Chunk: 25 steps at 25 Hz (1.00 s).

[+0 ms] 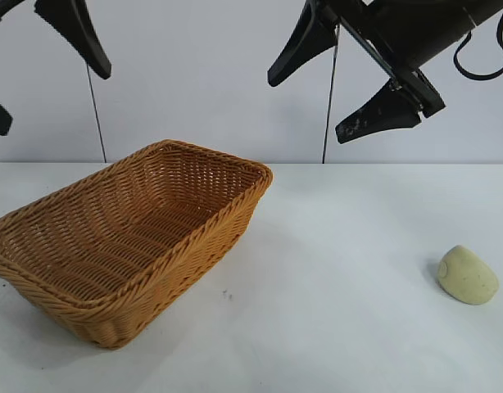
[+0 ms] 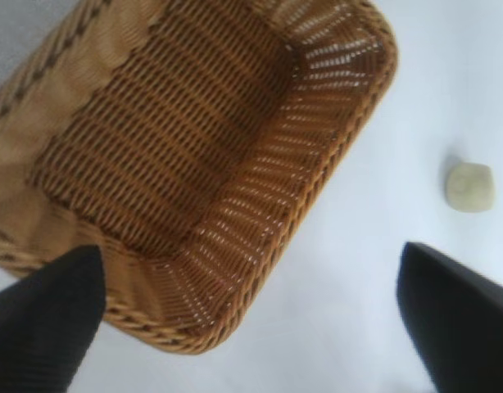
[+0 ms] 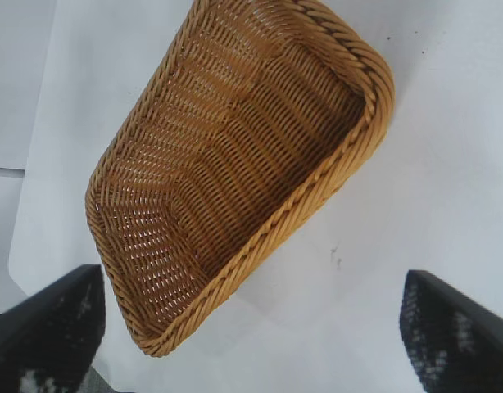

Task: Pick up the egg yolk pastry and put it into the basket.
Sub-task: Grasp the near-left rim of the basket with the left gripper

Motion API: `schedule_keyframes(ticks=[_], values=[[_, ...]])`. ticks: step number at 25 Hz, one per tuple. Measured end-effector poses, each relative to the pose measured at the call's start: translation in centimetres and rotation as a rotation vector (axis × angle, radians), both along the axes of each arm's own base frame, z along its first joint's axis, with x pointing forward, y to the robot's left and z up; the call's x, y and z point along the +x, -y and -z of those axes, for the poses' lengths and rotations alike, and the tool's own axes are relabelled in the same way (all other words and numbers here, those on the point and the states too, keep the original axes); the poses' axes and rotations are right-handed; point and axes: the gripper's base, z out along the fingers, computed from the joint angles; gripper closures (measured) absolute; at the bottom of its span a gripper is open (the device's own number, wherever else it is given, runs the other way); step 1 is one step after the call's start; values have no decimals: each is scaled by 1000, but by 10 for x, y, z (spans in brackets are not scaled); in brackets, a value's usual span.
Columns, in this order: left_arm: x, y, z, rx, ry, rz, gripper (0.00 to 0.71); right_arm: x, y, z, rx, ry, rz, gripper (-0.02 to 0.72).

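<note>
The egg yolk pastry (image 1: pixel 468 275), a small pale cream lump, lies on the white table at the right, far from the basket. The orange-tan wicker basket (image 1: pixel 227 214) stands at the left with nothing in it. My right gripper (image 1: pixel 307 108) hangs open high above the table's middle, up and to the left of the pastry. High over the basket's left part, my left gripper (image 1: pixel 55 102) is open too. The left wrist view shows the basket (image 2: pixel 350 139), the pastry (image 2: pixel 469 187) beyond it, and the gripper (image 2: pixel 250 254) holding nothing. In the right wrist view the gripper (image 3: pixel 253 274) is over the basket (image 3: pixel 317 205); the pastry is out of that view.
A white tabletop (image 1: pixel 333 327) stretches between basket and pastry. A pale wall (image 1: pixel 202 74) with thin dark cables closes the back. A few small dark specks (image 1: pixel 225 293) mark the table beside the basket.
</note>
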Motion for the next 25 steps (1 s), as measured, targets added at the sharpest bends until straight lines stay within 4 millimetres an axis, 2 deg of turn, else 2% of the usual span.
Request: schedule_keyframes(ticks=[5,8,12,16,20,25], values=[[1,-9,3,53,-22,-146,18,0,0,0,0,0,0,8],[-5,-11,12,67,-86,-205,18,0,0,0,0,1,1,8],[-22,1,37,95,-191,-216,18,0,0,0,0,1,1,8],[-32,14,60,44,-204,-288,18,0,0,0,0,1,1,8],[-36,15,75,-9,-197,-378,18,0,0,0,0,1,1,8],[-30,17,85,-46,-173,-432,18,0,0,0,0,0,0,8]])
